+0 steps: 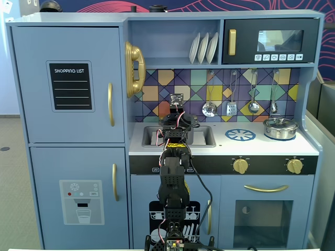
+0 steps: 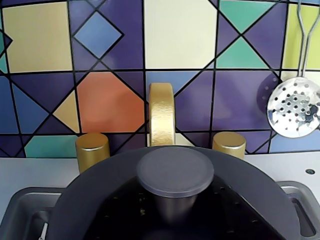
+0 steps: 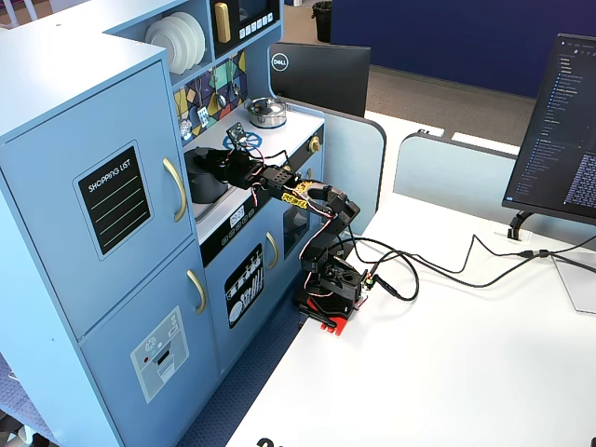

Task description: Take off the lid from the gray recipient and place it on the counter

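Note:
In the wrist view the dark-gray lid (image 2: 100,185) fills the bottom of the frame, with its round knob (image 2: 175,172) in the centre. My gripper (image 2: 175,212) reaches over it. Black jaw parts lie on both sides of the knob's stem, and I cannot tell if they press on it. In a fixed view the gray recipient (image 3: 203,186) stands in the sink area under my gripper (image 3: 216,160). I cannot tell there whether the lid still rests on it. In the front fixed view my arm (image 1: 174,130) hides both. The white counter (image 1: 261,147) lies to the right.
The sink (image 2: 30,200) lies under the lid, with a gold faucet (image 2: 161,112) and two gold taps (image 2: 92,150) behind it. A slotted spoon (image 2: 292,107) hangs at the right. A shiny silver pot (image 1: 280,127) stands beside the blue burner mark (image 1: 240,135).

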Controlling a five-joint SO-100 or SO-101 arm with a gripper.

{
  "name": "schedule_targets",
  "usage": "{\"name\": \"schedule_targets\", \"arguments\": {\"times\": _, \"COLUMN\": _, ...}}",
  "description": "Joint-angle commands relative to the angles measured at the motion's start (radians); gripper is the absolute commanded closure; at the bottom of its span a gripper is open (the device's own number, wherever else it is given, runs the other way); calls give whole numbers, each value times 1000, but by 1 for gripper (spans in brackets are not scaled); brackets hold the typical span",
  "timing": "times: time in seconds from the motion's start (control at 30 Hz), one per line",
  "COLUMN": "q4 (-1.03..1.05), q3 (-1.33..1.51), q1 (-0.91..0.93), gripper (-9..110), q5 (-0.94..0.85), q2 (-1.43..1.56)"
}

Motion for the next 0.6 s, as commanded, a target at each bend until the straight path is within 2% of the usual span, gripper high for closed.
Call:
{"name": "schedule_targets", "arguments": {"times": 0.0, "q4": -20, "q3": -54, "q1": 0, "gripper": 101, "q5": 8, "q2": 2}}
{"name": "schedule_targets", "arguments": {"times": 0.57, "q4": 15, "q3": -183, "q1": -8, "gripper": 101, "q5": 2, "q2": 18}}
